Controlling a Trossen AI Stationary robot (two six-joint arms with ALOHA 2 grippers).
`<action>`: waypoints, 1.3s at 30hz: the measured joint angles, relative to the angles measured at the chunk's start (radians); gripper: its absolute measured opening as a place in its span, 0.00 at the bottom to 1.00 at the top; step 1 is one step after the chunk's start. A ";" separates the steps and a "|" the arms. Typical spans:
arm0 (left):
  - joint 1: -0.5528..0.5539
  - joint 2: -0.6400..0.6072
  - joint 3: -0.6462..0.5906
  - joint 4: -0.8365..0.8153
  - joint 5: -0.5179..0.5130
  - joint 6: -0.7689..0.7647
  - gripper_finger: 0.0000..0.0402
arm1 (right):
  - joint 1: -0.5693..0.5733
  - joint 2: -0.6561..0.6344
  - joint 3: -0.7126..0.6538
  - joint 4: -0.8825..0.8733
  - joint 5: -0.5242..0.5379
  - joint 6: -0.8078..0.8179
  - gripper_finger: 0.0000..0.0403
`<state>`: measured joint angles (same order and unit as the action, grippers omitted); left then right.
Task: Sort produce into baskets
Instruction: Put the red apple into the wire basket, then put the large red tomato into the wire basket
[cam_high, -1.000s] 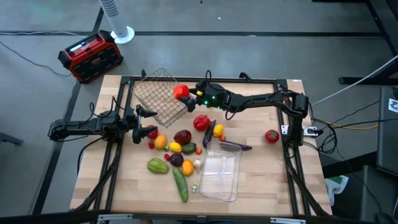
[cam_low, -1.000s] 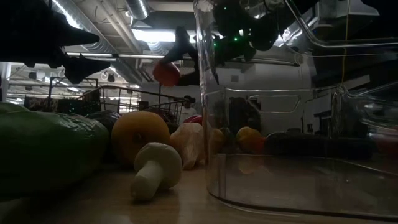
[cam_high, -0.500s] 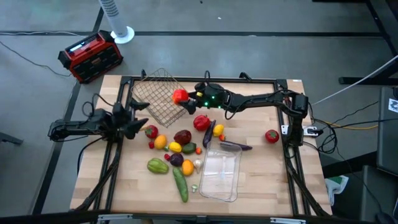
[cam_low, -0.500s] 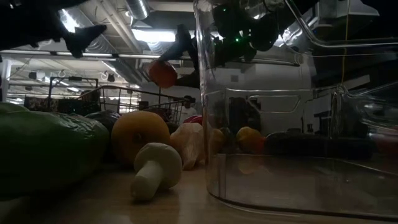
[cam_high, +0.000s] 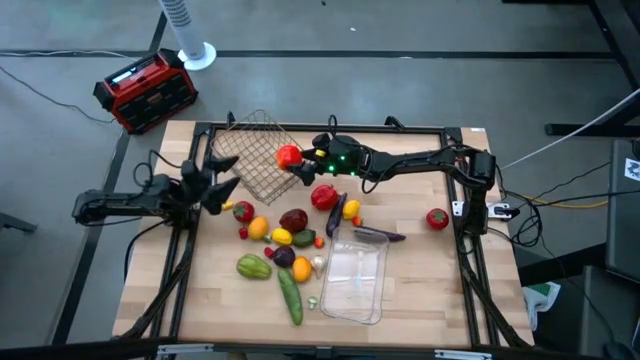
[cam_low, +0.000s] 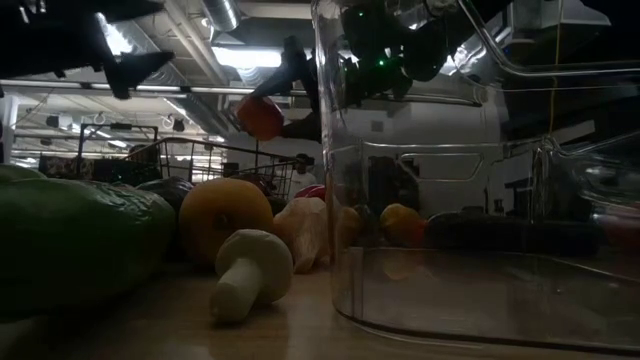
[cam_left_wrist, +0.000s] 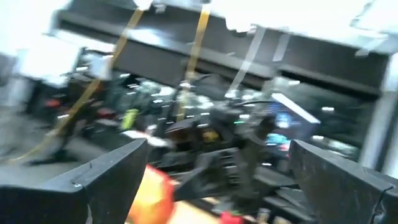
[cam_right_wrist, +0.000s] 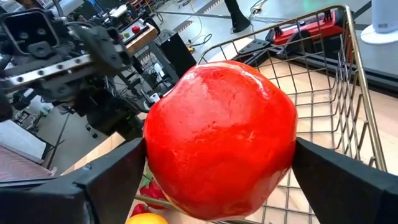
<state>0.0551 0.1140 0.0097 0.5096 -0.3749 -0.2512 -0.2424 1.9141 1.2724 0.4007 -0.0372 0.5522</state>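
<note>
My right gripper (cam_high: 297, 160) is shut on a red round fruit (cam_right_wrist: 221, 137), held in the air over the right rim of the bronze wire basket (cam_high: 250, 150). The fruit also shows in the low view (cam_low: 259, 117). My left gripper (cam_high: 224, 174) is open and empty, raised at the basket's near left side, above a small red fruit (cam_high: 243, 211). The other produce lies in a heap (cam_high: 290, 235) on the table's middle. The clear plastic tray (cam_high: 355, 285) rests on the table near the front, with a purple eggplant (cam_high: 380, 235) across its far rim. My right gripper pinches the red fruit between its two fingers (cam_right_wrist: 106, 180), one on each opposite side of the fruit (cam_right_wrist: 155, 149). The fingers come roughly level from the table's right side. The fruit is lifted clear, above the basket's rim.
A green squash (cam_high: 254, 267), a cucumber (cam_high: 290, 295) and a mushroom (cam_low: 250, 272) lie left of the tray. A lone red fruit (cam_high: 437, 218) lies at the right. A red-and-black box (cam_high: 145, 90) stands off the table's far left corner.
My left gripper has risen, away from the small red fruit, staying open. My right gripper has held the red fruit nearly still, over the basket's rim.
</note>
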 joint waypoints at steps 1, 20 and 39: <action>0.000 0.031 0.005 0.004 -0.034 -0.010 0.96 | 0.000 0.000 0.000 0.000 0.000 0.000 0.96; 0.190 0.906 0.454 -0.011 -0.115 -0.273 0.96 | 0.001 0.000 0.000 0.001 0.000 -0.007 0.96; 0.307 0.999 0.576 -0.461 -0.070 -0.351 0.96 | 0.001 0.000 -0.001 0.001 0.000 -0.077 0.96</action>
<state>0.3620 1.1128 0.5861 0.0490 -0.4451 -0.6018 -0.2417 1.9141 1.2716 0.4021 -0.0376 0.4755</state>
